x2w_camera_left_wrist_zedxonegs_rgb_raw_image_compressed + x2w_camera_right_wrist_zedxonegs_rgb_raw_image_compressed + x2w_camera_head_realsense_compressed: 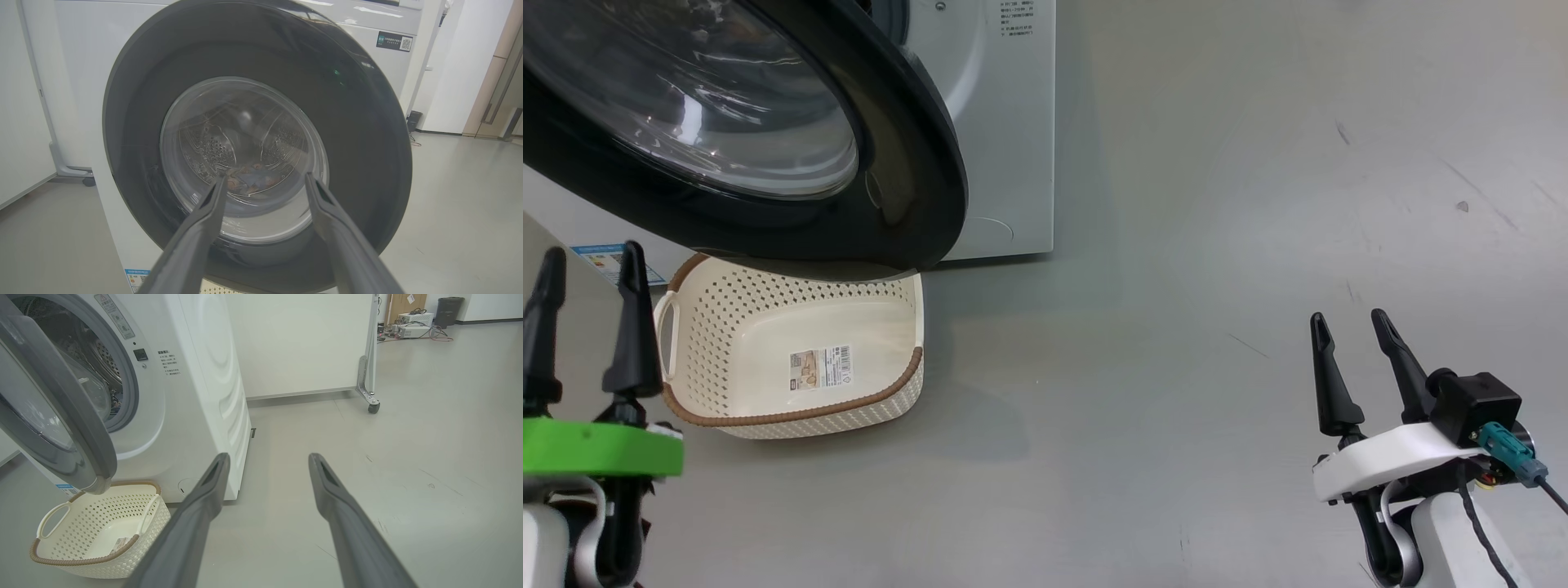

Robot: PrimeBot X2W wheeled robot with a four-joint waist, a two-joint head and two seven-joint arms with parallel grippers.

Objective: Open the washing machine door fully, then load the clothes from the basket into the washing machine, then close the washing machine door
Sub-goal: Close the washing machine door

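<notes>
The washing machine door [768,163], black-rimmed with a clear glass bowl, stands swung out over the basket [792,408]; in the right wrist view the washing machine door [53,416] is ajar from the white washing machine [196,396]. The cream basket [98,539] sits on the floor with nothing in it but its label. Through the door glass [245,163] the clothes [255,181] lie low in the steel drum. My left gripper [588,257] is open at the basket's left, and in its wrist view the left gripper [265,179] faces the door. My right gripper [1347,318] stands open over bare floor.
Grey floor [1217,245] stretches right of the machine. A wheeled white panel [367,375] stands behind it, with boxes, cables and a dark bin [449,308] far off. A white wall panel [20,102] is at the machine's left.
</notes>
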